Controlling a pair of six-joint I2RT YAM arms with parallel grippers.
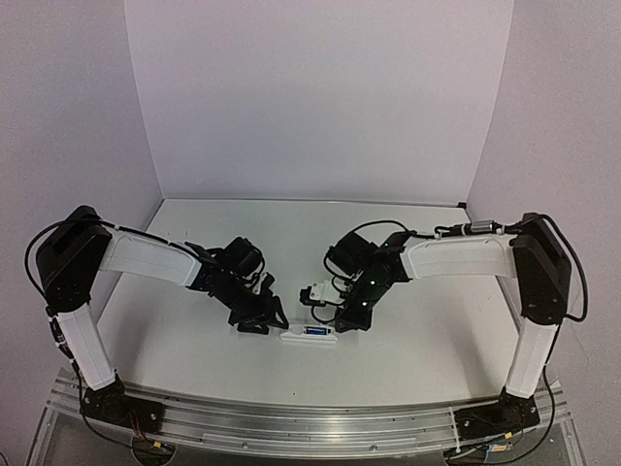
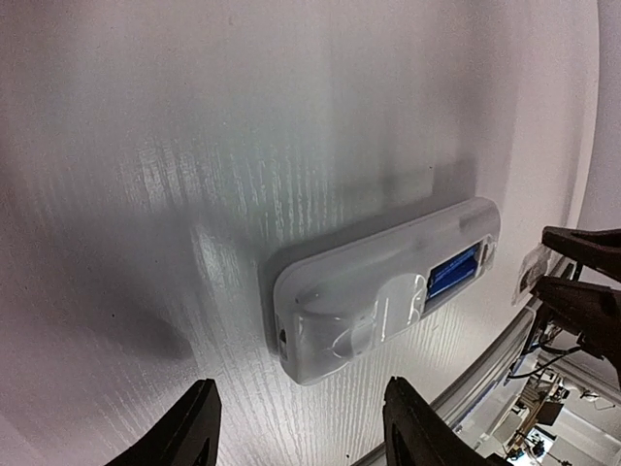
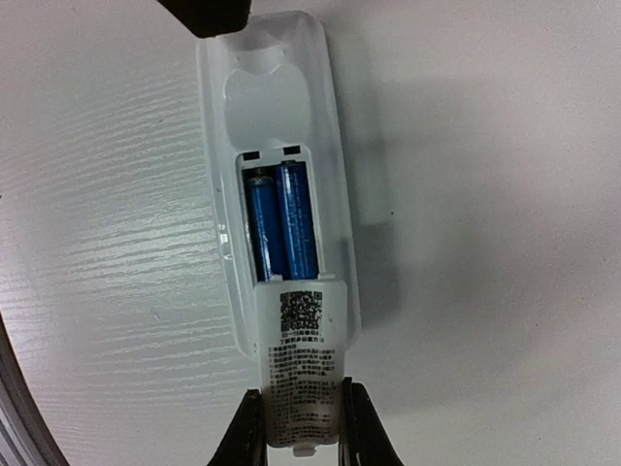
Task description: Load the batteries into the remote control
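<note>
The white remote control [image 1: 309,337] lies back-up on the table, near the front edge between the two arms. Two blue batteries [image 3: 281,218] sit side by side in its open recess. My right gripper [image 3: 303,398] is shut on the small white cover piece [image 3: 303,349], whose printed label faces up. The cover's far end rests at the near end of the recess. My left gripper [image 2: 301,388] stands open just short of the remote's [image 2: 378,296] other end, touching nothing. One blue battery [image 2: 453,271] shows in the left wrist view.
The aluminium rail [image 1: 310,422] runs along the table's front edge, in front of the remote. White walls [image 1: 320,97] enclose the back and sides. A black tip of the left gripper's finger [image 3: 209,15] shows at the remote's far end in the right wrist view.
</note>
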